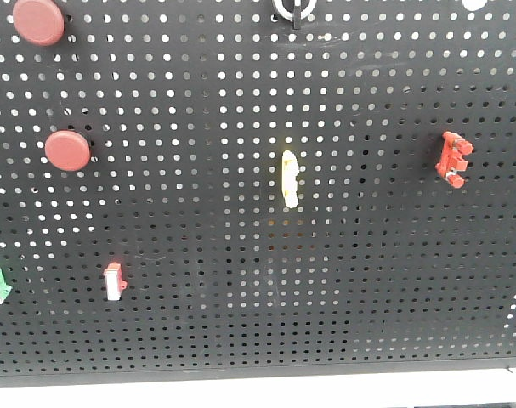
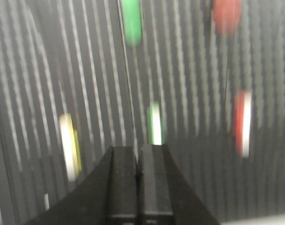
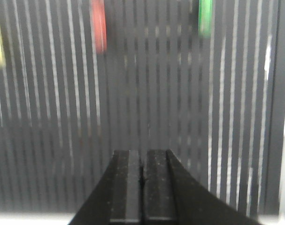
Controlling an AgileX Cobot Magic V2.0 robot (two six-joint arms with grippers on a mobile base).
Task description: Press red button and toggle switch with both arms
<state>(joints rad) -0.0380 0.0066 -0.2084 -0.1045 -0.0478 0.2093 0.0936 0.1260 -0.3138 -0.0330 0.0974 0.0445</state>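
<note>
Toggle switch (image 1: 455,160), small bright-red plastic lever with notched prongs: sits at mid-right of the front view on the black perforated board (image 1: 240,297), long axis roughly vertical, top leaning slightly right. Round red plastic button (image 1: 67,150) at mid-left, second round red button (image 1: 38,20) at upper left, both well apart from the lever; unclear which one is meant. Neither arm visible in the front view. Left gripper (image 2: 138,174) at bottom centre of its wrist view, fingers pressed together with no gap, nothing held; right gripper (image 3: 142,180) likewise closed and empty. Wrist views heavily blurred; red smear at upper left of the right wrist view probably that lever, so up and left of the pincer, not touching. Likely pairing: right arm for lever, left for button.
</note>
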